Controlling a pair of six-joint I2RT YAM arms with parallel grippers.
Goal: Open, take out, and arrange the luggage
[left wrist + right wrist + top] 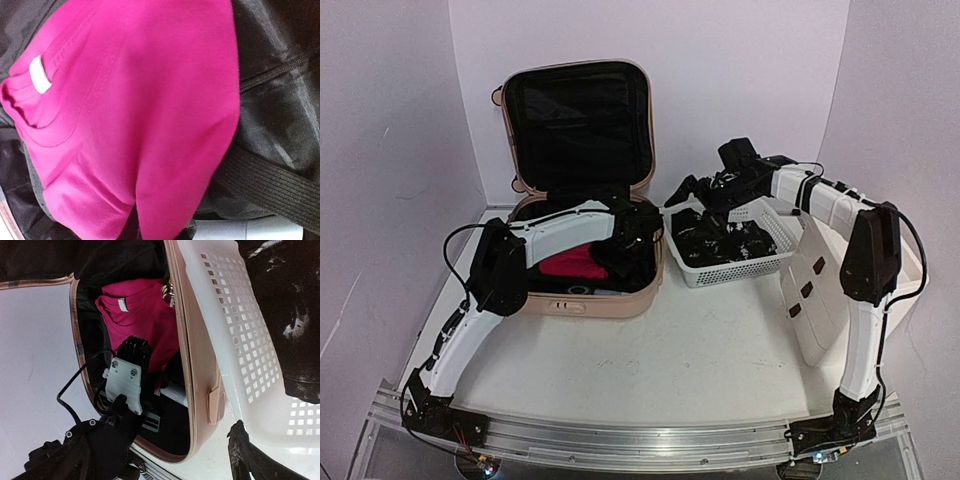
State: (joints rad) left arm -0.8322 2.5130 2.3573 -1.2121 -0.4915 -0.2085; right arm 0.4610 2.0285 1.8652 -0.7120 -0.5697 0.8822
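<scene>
**Case open, unpacking partway**

The luggage [610, 300], a large pale pink hard-shell suitcase with black fabric lining, sits at the back left of the white tabletop [700, 350]. Its lid stands upright against the rear wall, so the opening step looks done. Taking out seems partway. A bright magenta knit garment [140, 110] lies in the base over the lining and a black webbing strap [270, 180], with something dark beside it. A heap of dark clothes [720, 238] fills the white perforated plastic basket [745, 270] just right of the case. Arranging, I judge, is all to come.

The left arm [570, 222] reaches down into the base, with the left jaws right at the magenta cloth. I cannot tell whether they are spread or pinching it (the wrist view is all fabric, no fingers). The right arm [820, 200] hangs over the basket's back left corner, the right jaws spread wide and empty.

The basket's back left corner sits close to the case's right wall, as far as the views show, with a gap widening towards the front. The upright lid closes off the back, so anything leaving the base probably has to rise over its rim first. A white plastic drawer cabinet [815, 300] lies close by the right arm and crowds that side. The front middle of the tabletop looks like the widest bare stretch for laying things out.
</scene>
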